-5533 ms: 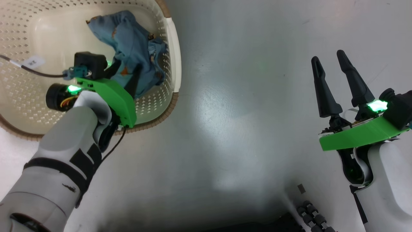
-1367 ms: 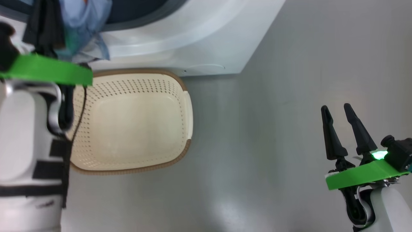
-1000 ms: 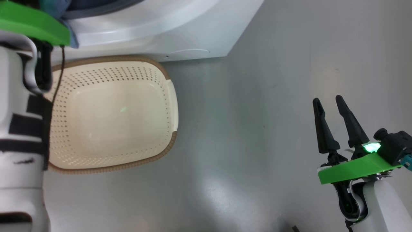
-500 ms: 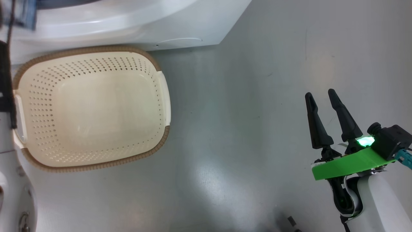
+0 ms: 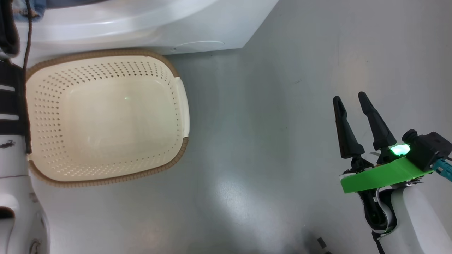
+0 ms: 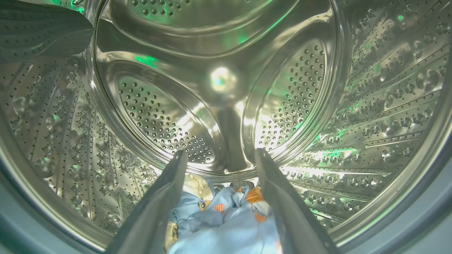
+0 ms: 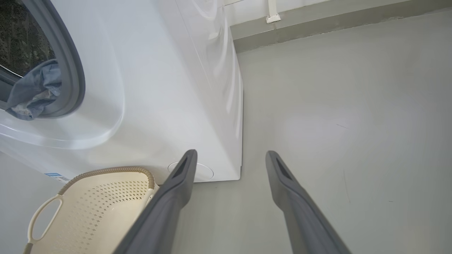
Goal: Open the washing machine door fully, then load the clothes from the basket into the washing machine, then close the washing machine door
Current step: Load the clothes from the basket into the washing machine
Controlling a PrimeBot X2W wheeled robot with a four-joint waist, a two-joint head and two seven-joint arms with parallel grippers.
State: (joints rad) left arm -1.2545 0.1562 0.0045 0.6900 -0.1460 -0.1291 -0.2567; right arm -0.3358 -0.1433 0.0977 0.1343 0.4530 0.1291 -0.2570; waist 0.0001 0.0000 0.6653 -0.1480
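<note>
Washing machine (image 7: 169, 88), drum (image 6: 219, 81) open. Basket (image 5: 106, 53) on the floor (image 5: 268, 116) against its front, emptied since the pick seconds ago. Clothes (image 6: 219, 218) now low in the drum mouth, one blue fold over the grey gasket (image 7: 76, 70). Left gripper (image 6: 219, 155) just sprung apart above them: load released, loading judged done; door-closing probably next, fold to tuck first. Right gripper (image 5: 349, 98) spread, empty, well apart over the floor. Floor smooth, grey, glossy; grey-green skirting (image 7: 317, 24) behind.
</note>
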